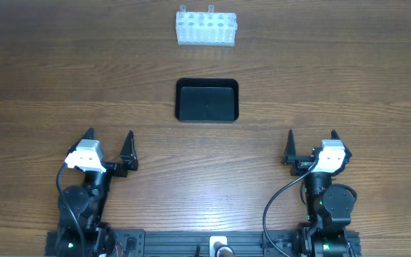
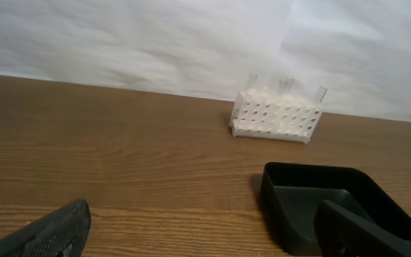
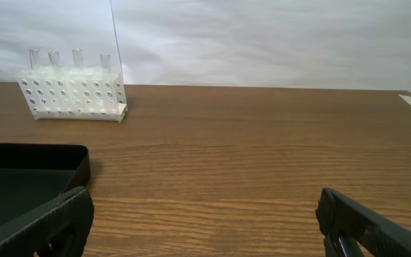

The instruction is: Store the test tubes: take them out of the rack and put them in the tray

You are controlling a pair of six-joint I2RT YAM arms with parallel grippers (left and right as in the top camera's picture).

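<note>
Left gripper (image 1: 110,133) and right gripper (image 1: 312,133) sit spread open; a skewed pull on the tubes (image 1: 210,10) could topple the light rack (image 1: 205,32) at the table's (image 1: 348,64) far edge.

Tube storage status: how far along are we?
Done: nothing; the tray is empty and the test tubes stand in the rack. In hand: nothing; the left hand and the right hand are open, short of the tray. Left: every tube.
</note>
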